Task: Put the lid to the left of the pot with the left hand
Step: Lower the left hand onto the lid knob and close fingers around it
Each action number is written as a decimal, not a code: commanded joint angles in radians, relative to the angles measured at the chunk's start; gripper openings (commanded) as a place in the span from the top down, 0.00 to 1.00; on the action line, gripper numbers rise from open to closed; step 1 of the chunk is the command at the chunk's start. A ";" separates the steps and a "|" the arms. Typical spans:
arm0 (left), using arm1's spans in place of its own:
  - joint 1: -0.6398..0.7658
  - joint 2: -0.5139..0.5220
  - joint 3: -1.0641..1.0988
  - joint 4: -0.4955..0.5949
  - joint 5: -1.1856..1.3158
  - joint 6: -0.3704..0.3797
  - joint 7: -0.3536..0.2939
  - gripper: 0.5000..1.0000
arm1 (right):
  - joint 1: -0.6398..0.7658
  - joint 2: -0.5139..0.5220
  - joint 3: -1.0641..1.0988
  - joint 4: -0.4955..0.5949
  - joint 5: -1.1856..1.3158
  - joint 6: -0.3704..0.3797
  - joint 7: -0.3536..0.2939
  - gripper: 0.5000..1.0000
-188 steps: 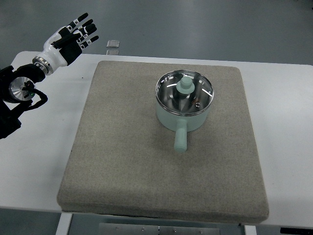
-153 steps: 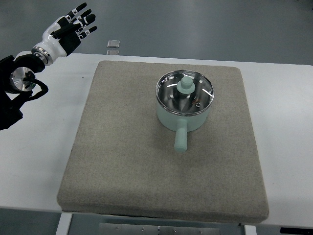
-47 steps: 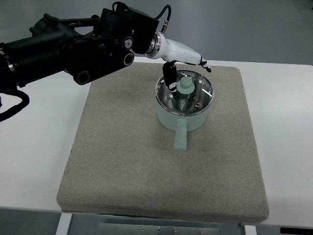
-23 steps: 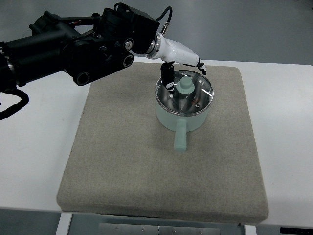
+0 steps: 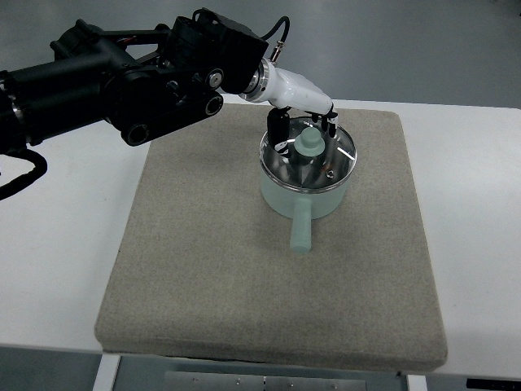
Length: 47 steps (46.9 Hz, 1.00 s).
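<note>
Now, left hand (image 5: 303,122): reaching in from the left side, hanging just over the pot, fingers (image 5: 279,129) curling down on both sides of the knob.
Grip: looking half closed around the knob, but not plainly squeezing it; hard to tell if touching.
Lid (image 5: 308,153): sitting flat on top of the pot, shiny, not tipping.
Knob (image 5: 308,142): sticking up in the middle of the lid, light green.
Pot (image 5: 305,189): standing on the mat, a bit right of the middle, handle (image 5: 300,230) pointing toward the near edge.
Mat (image 5: 203,244): lying on the white table (image 5: 57,269), showing lots of bare room to the left of the pot.
Right hand: not showing anywhere.
Done: getting the hand over to the lid, lining up on the knob.
Left to do: closing on the knob, lifting the lid, carrying it to the left, putting it down on the mat beside the pot, letting go.
How far along: probably just starting, with no lifting showing yet.
</note>
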 commanded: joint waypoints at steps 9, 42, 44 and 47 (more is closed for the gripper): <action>-0.017 0.003 -0.003 -0.009 0.006 0.000 0.000 0.39 | 0.000 0.000 0.000 -0.001 0.000 0.000 0.000 0.15; -0.024 0.011 0.000 -0.021 0.034 -0.003 0.000 0.58 | 0.000 0.000 0.000 -0.001 0.000 0.000 0.000 0.15; -0.024 0.011 0.000 -0.021 0.034 -0.002 0.000 0.58 | 0.000 0.000 0.000 -0.001 0.000 0.000 0.000 0.15; -0.024 0.011 0.002 -0.021 0.034 -0.003 0.000 0.59 | 0.000 0.000 0.000 0.000 0.000 0.000 0.000 0.15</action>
